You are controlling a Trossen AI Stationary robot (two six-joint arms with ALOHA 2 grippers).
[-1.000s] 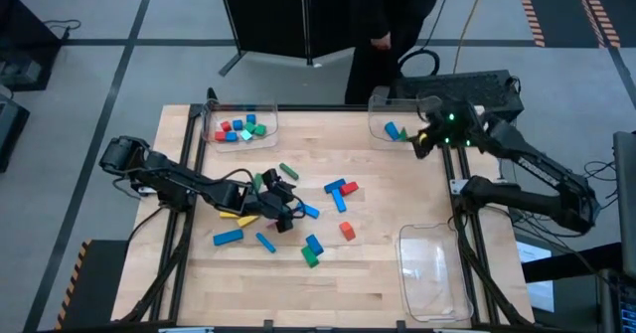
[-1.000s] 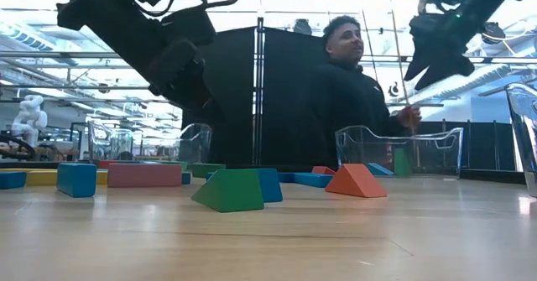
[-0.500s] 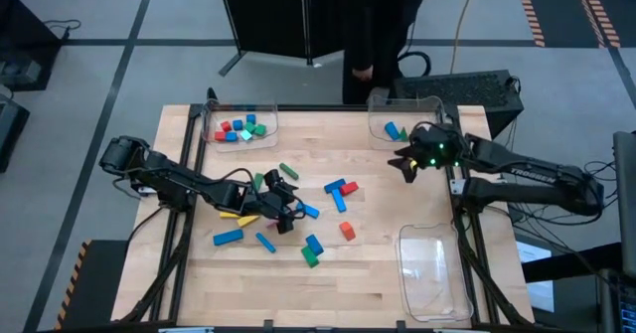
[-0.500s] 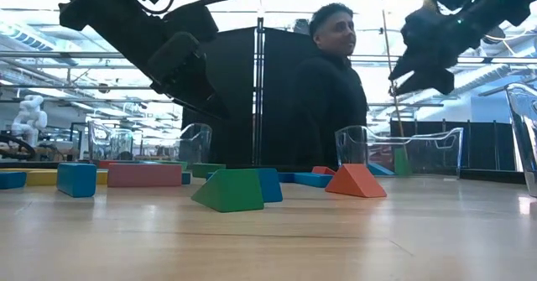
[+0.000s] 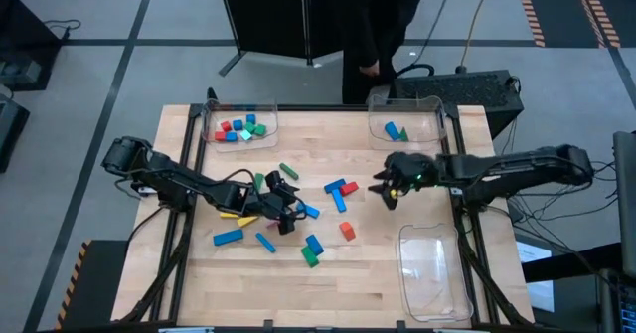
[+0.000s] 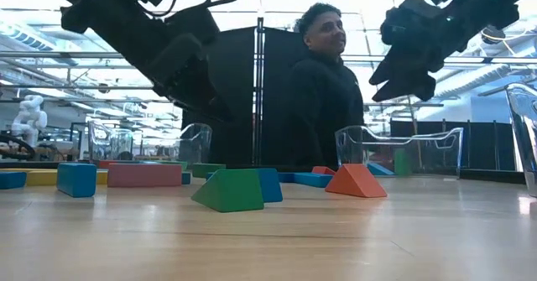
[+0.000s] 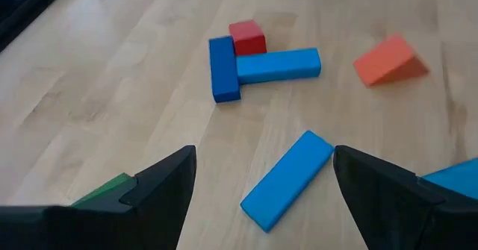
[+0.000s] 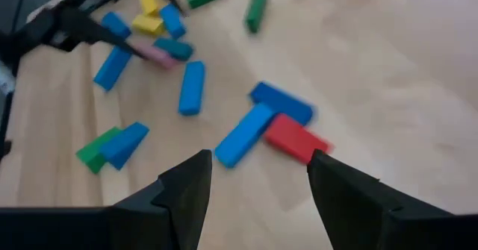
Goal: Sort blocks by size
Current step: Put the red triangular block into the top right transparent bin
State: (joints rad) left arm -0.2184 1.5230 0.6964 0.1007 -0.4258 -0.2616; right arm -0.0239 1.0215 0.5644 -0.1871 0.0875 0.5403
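My left hand (image 5: 288, 212) sits low over the cluster of blocks (image 5: 298, 214) at mid-counter, fingers apart, nothing between them; a light blue bar (image 7: 287, 180) lies just ahead on the wood. My right hand (image 5: 384, 190) hangs above the counter (image 5: 368, 283) toward its right side, fingers apart and empty, near the blue-and-red group (image 8: 270, 124). Small blocks fill the far-left clear tray (image 5: 211, 134); one blue block (image 5: 393, 130), perhaps with a green one beside it, lies in the far-right tray (image 5: 439, 134). The near-right tray (image 5: 433, 298) holds none. A person (image 6: 323, 96) stands beyond the counter.
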